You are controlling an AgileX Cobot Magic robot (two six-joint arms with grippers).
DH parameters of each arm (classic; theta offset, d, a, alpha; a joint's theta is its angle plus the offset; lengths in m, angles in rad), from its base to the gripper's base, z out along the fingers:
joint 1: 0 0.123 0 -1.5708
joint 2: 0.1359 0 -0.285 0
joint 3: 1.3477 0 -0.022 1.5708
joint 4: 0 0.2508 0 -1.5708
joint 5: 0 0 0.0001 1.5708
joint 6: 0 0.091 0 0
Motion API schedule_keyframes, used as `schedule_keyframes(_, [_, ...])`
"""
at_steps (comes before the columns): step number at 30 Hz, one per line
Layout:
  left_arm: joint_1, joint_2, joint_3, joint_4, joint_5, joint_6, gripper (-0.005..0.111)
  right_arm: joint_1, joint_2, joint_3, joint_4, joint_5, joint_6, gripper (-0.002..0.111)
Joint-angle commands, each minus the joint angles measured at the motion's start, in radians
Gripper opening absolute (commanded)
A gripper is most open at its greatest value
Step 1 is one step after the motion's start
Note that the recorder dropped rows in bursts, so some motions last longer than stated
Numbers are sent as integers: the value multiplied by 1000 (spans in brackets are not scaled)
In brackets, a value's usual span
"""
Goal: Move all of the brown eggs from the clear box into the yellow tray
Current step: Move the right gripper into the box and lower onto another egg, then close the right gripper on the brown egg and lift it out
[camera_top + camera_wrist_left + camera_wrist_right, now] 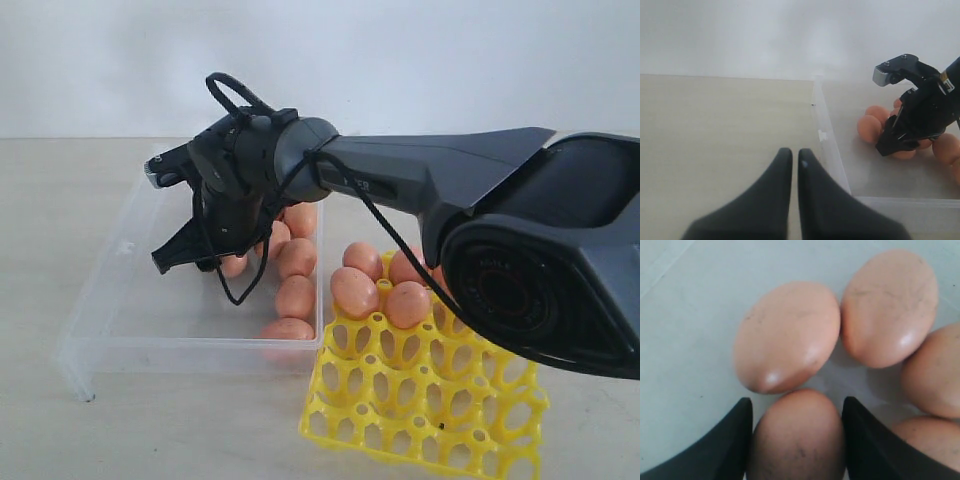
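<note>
I stood near and saw the right gripper (183, 262) low inside the clear box (180, 352), at the left middle of the outside view. Its fingers were spread, one at each side of a brown egg (797, 440), very near to the shell, and the egg was not lifted yet. More eggs (295, 297) lay in a row along the right side of the box, and some others (355, 290) sat already in the back cups of the yellow tray (420, 400), at the lower right. The left gripper (794, 165) hung over the bare table (715, 125) outside the box, with its fingers pressed together and nothing between them. I thought the danger was in the grip itself. The shell is smooth and round, so the egg could slide out if the fingers closed off its middle, and it could crack if they closed too hard. Another egg (787, 337) lay just beside the chosen one, so a finger could push it away. A loose black cable (235, 290) hung under the wrist, and it could drag over the eggs during the lift.
</note>
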Motion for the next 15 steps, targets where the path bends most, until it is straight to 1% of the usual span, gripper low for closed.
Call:
schedule_keyframes(1, [3, -2, 3, -3, -6, 2, 4, -3, -43, -6, -16, 42, -11, 0])
schedule_keyframes(8, [3, -2, 3, -3, -6, 2, 4, -3, -108, -6, -20, 80, -15, 0])
schedule_keyframes(15, [3, -2, 3, -3, -6, 2, 4, -1, -173, -6, -2, 210, -62, 0])
